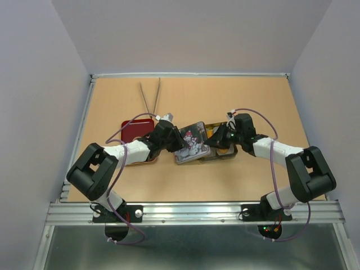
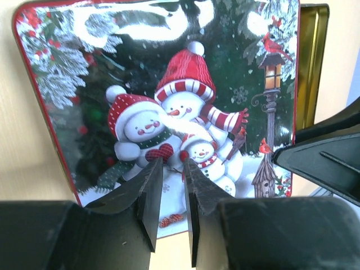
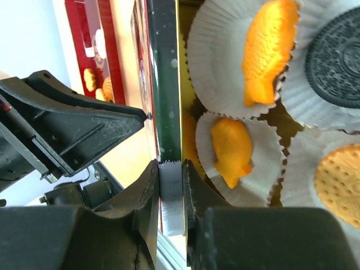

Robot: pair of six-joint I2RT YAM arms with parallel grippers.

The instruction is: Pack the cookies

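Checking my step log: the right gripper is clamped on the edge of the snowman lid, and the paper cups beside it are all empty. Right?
Not empty. The right gripper does clamp the edge of the snowman lid, but the right wrist view shows the paper cups holding orange cookies and a dark one.

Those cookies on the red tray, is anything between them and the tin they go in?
Yes. The snowman lid sits between the cookies on the red tray and the open tin, its edge pinched in the right pincer. The left pincer is at the lid too.
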